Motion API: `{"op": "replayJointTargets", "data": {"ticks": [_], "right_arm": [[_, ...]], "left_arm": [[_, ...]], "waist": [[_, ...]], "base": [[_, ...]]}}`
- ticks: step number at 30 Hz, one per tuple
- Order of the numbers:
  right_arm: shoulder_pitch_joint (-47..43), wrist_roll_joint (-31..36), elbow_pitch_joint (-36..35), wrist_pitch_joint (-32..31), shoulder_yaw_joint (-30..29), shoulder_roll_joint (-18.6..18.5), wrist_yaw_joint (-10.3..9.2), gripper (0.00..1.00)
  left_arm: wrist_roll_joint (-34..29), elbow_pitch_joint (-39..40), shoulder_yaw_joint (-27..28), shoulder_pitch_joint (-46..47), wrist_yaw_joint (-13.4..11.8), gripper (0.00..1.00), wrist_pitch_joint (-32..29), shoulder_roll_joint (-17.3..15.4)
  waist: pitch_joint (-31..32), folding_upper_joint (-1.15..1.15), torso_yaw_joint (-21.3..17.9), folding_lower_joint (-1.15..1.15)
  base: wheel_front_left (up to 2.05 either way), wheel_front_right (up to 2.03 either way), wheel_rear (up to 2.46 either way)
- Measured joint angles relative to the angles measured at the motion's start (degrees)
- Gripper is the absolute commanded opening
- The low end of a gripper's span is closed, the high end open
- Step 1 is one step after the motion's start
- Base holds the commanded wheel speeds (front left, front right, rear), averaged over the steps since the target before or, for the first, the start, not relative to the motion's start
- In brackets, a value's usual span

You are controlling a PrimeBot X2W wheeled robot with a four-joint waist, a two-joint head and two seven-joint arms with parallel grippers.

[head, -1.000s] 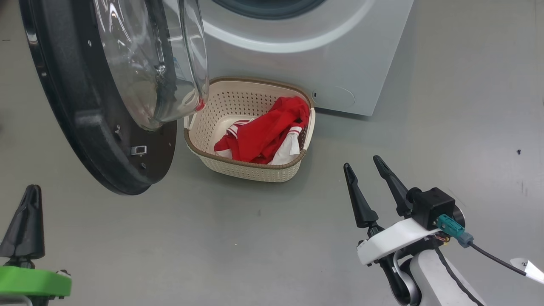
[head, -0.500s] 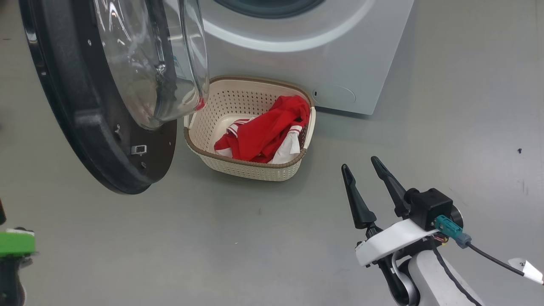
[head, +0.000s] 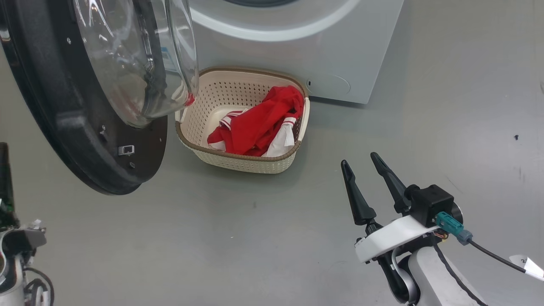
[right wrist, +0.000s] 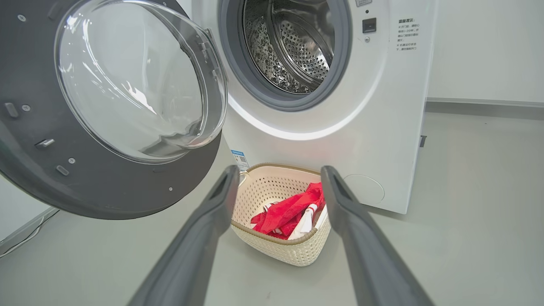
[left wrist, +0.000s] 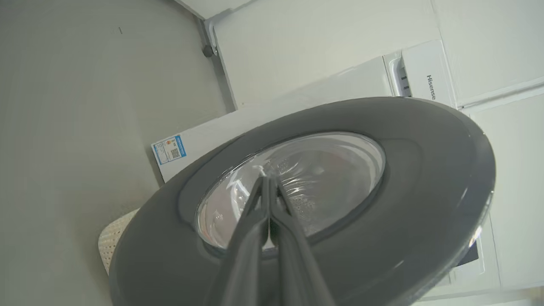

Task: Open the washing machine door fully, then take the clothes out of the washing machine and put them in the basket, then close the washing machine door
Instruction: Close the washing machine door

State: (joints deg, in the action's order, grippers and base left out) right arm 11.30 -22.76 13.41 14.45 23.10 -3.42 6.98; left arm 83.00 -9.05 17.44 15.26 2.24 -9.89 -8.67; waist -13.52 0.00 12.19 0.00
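Clothes [head: 255, 127] in basket [head: 238, 160], left gripper [left wrist: 268, 183] pinched shut faces the open washing machine door [left wrist: 425, 178], likely to push it closed; right gripper [head: 359, 160] spread wide

The washing machine door [right wrist: 106, 187] stands swung open from the washing machine [right wrist: 340, 127]. The basket [right wrist: 293, 250] sits just before the machine's front, containing the clothes [right wrist: 289, 210]. The right gripper [right wrist: 279, 170], fingers spread, faces the machine.

A smooth grey floor [head: 255, 238] spreads beneath and ahead of the right jaws, softly and evenly lit, with a few small dark specks [head: 515, 137] to their right. Further ahead and to the right stands a plain white wall [right wrist: 488, 51] with a grey skirting strip [right wrist: 484, 107] at its foot. Beyond the left jaws, a small dark knob [left wrist: 208, 51] sits where wall meets floor.
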Motion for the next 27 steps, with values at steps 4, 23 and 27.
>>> {"op": "replayJointTargets", "data": {"ticks": [4, 23, 27], "right_arm": [[0.0, 0.0, 0.0, 0.0, -0.4, 0.0, 0.00, 1.00], [0.0, 0.0, 0.1, 0.0, -0.6, 0.0, 0.00, 1.00], [0.0, 0.0, 0.2, 0.0, -0.6, 0.0, 0.00, 1.00]], "left_arm": [[8.9, -0.4, 1.6, 2.0, -3.3, 0.00, -4.5, 3.4], [21.4, 0.6, 2.9, 4.4, -8.5, 0.00, -16.5, 5.2], [22.5, 1.0, 2.1, 4.3, -8.5, 0.00, -18.2, 5.3]], "waist": [[-0.2, 0.00, -0.2, 0.00], [0.2, 0.00, -0.4, 0.00], [0.2, 0.00, -0.4, 0.00]], "base": [[0.00, 0.00, 0.00], [0.00, 0.00, 0.00], [0.00, 0.00, 0.00]]}}
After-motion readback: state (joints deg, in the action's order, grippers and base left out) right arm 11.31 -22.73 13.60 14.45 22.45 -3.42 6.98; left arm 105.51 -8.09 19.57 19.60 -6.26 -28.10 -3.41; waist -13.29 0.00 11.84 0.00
